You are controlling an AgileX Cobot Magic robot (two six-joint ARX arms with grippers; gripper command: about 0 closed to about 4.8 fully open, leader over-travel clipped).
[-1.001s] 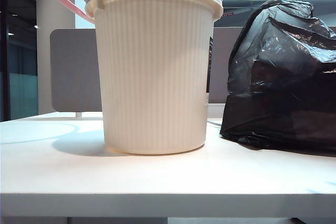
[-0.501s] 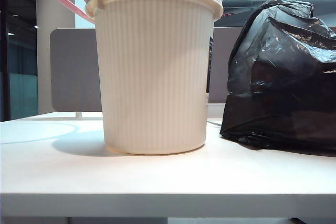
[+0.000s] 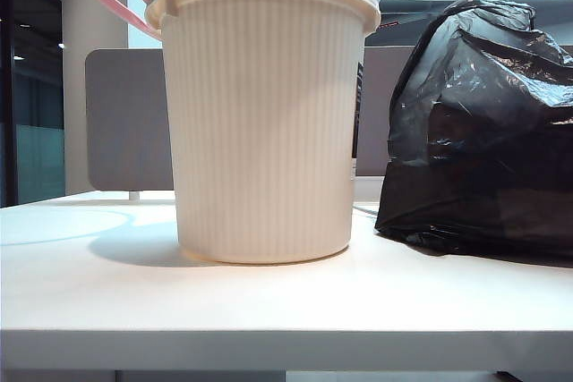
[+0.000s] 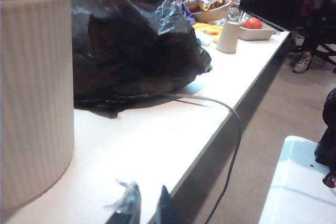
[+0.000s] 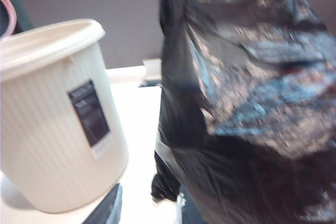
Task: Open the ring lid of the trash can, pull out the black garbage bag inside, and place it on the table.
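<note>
The glossy crinkled black plastic garbage bag (image 3: 483, 131) sits on the white counter (image 3: 269, 301) beside the ribbed cream plastic trash can (image 3: 264, 123). Left claw (image 4: 143, 208) nearly closed, empty; right claw (image 5: 147, 205) open near the bag.

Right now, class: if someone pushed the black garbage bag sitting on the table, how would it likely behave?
The black garbage bag looks crinkled and slumped, so it would probably deform before sliding. Its glossy film suggests a slippery grip. It sits broad-based on the table beside the trash can, so tipping seems unlikely.
</note>
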